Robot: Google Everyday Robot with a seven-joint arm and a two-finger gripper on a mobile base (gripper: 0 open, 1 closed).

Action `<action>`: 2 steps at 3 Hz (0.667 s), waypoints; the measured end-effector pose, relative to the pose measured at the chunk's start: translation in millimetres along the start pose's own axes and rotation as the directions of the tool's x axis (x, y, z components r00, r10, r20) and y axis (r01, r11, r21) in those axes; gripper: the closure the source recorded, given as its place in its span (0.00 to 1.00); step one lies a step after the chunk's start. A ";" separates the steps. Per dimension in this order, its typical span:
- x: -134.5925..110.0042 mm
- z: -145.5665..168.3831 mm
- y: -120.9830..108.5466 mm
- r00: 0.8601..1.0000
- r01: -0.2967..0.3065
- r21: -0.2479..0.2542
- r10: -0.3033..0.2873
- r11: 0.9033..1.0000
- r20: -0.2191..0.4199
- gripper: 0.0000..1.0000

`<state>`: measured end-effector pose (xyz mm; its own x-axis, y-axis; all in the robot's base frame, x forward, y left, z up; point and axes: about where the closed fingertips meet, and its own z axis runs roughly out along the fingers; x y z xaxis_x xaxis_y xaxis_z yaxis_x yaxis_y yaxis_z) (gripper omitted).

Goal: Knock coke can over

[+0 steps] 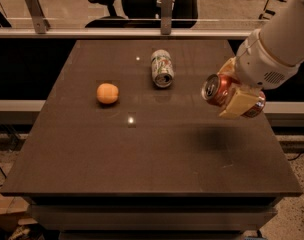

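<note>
Rightward above the table [142,154], gripper [234,87] clasps coke can [215,88]

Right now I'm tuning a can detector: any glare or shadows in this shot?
Camera view: two small bright glints on the table, a soft dark shadow beneath the coke can, which the gripper holds tilted above the table's right side; warm, dim lighting overall.

White-and-green can [162,68] lies on its side on the table [142,164], an orange [107,93] to its left
</note>
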<state>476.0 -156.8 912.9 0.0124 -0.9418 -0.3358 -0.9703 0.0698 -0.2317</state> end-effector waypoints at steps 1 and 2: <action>1.0 15.0 7.7 0.997 0.016 -0.022 -0.017 1.000 -0.078 1.00; 4.5 31.2 12.9 0.992 0.018 -0.047 -0.024 0.999 -0.128 1.00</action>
<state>471.1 -149.9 879.9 0.0045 -0.9775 -0.2107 -0.9803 0.0373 -0.1942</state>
